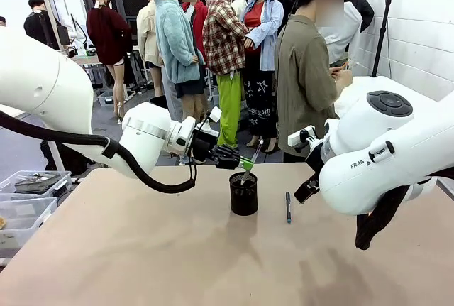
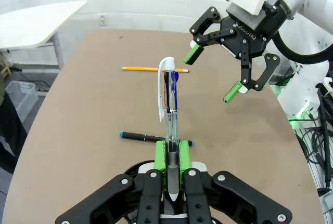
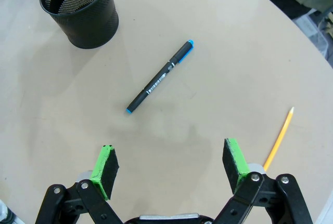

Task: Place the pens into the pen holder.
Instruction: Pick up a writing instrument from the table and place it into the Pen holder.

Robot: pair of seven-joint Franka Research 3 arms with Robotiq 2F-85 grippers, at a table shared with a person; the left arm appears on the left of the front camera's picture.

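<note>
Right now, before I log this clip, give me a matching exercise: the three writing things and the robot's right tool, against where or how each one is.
1. clear plastic ballpoint pen with white clip
2. black marker pen with blue ends
3. yellow wooden pencil
4. right tool

A. open, holding nothing
B. lying on the table, nearer the black wire-mesh cup
C. gripped in the shut left tool above the cup
D. lying on the table, farther from the cup

Pairs: 1-C, 2-B, 3-D, 4-A.
</note>
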